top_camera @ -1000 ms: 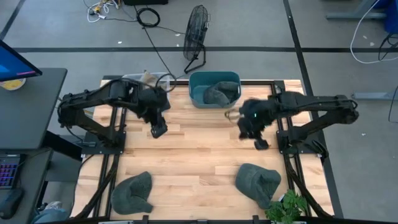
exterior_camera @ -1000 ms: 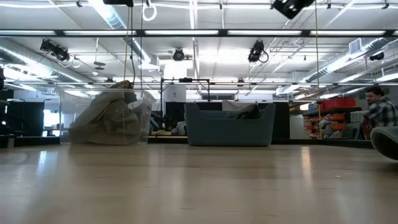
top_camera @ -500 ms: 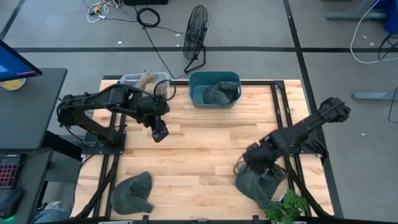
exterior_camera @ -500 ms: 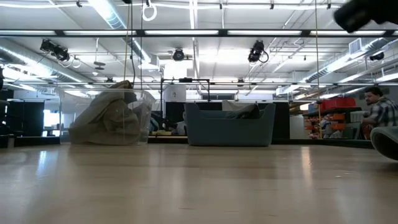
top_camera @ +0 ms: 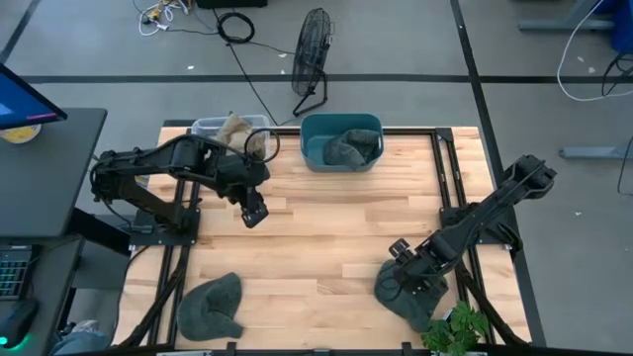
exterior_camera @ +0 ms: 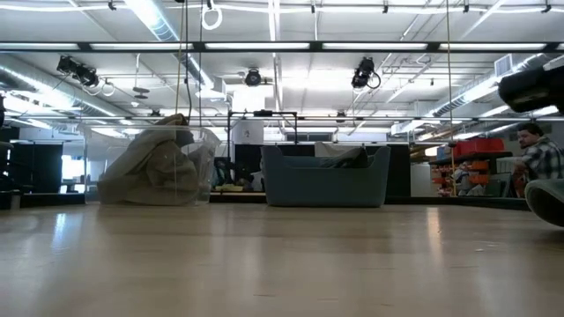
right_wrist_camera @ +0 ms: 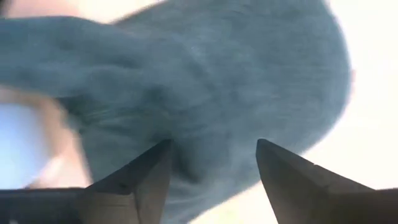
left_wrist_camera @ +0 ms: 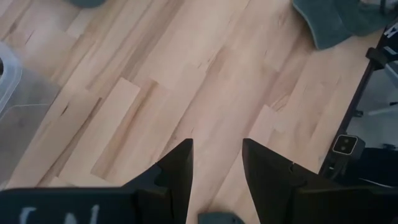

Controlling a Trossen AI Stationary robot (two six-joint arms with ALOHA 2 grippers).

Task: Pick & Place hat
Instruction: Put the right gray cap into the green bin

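Note:
A grey-green hat (top_camera: 415, 297) lies on the wooden table near its front right corner; it fills the right wrist view (right_wrist_camera: 205, 93). My right gripper (top_camera: 402, 281) is open, pointing down just over the hat's crown, one finger on each side of it in the wrist view (right_wrist_camera: 211, 168). A second grey-green hat (top_camera: 211, 305) lies at the front left. A third hat (top_camera: 343, 148) sits in the teal bin (top_camera: 309, 129) at the far edge. My left gripper (top_camera: 254, 213) is open and empty above the table's left middle (left_wrist_camera: 216, 165). My right gripper comes at the hat's crown (right_wrist_camera: 211, 124) from above with open fingers. I cannot tell whether the fingertips touch the cloth. The hat lies flat on the table.
A clear bin (top_camera: 229, 129) with a tan bundle stands left of the teal bin at the far edge. A green plant (top_camera: 457, 328) sits at the front right corner beside the hat. Bare wood (top_camera: 316, 237) lies in the table's middle. A person (exterior_camera: 539, 154) shows beyond the table.
My right gripper has swung from beside the teal bin toward the table's near right corner and come down over the hat there. The hats have stayed where they were.

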